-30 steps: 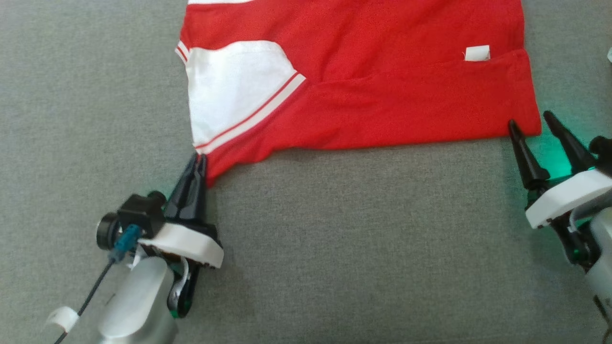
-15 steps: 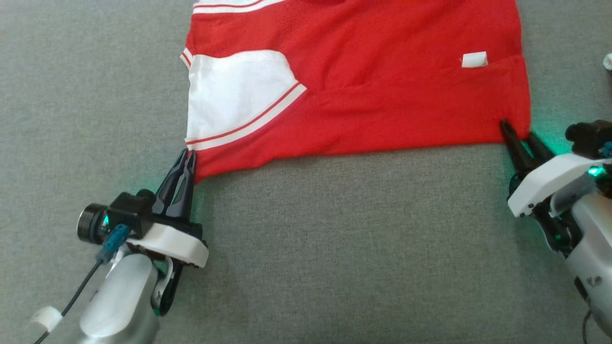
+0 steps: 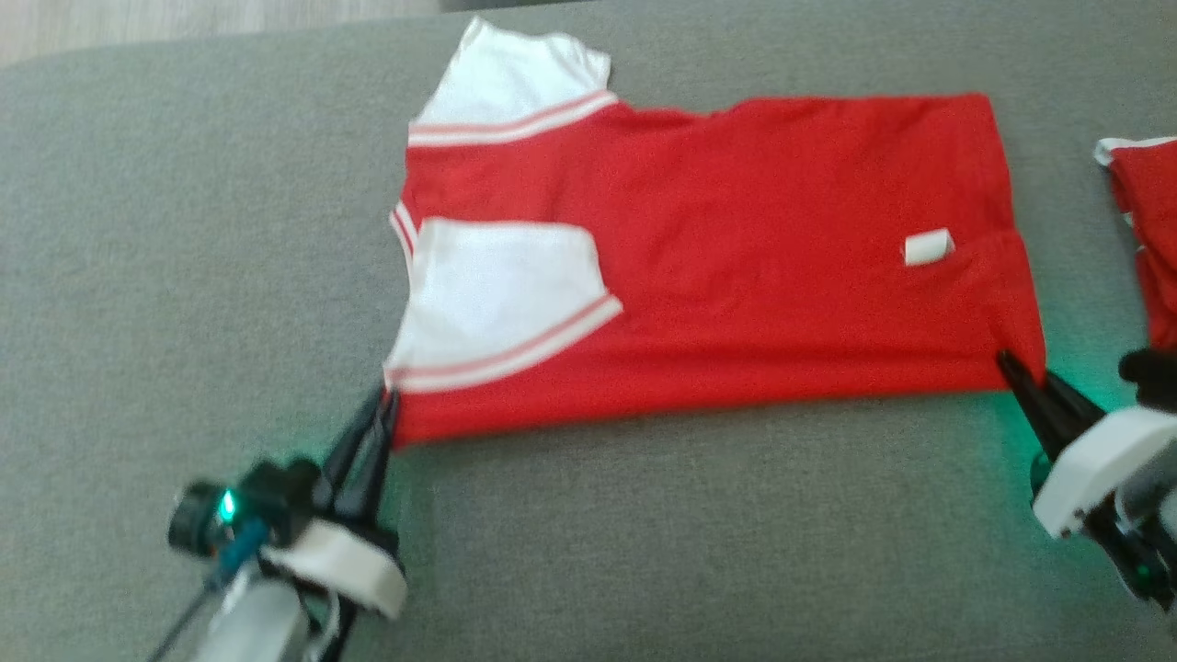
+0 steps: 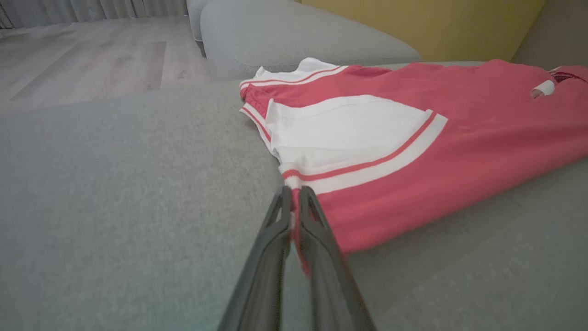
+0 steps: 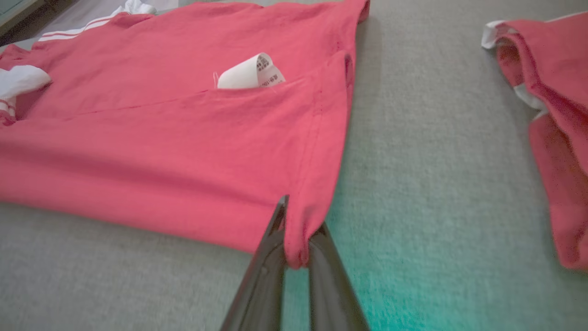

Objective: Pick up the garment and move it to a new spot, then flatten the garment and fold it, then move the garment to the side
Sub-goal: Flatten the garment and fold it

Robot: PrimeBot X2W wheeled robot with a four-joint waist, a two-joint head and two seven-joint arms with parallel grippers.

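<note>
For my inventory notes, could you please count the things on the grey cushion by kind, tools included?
Garments: 2, the red shirt and the second red garment.
Tools: 2, the left tool and the right tool.
Care labels: 1, the care label on the shirt.
Total: 5.

Grey couch (image 3: pixel 644 533), second red garment (image 3: pixel 1149 211); wood floor (image 4: pixel 92 59)

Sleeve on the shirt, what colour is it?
White sleeve with a red stripe; clearest in the left wrist view.
</note>
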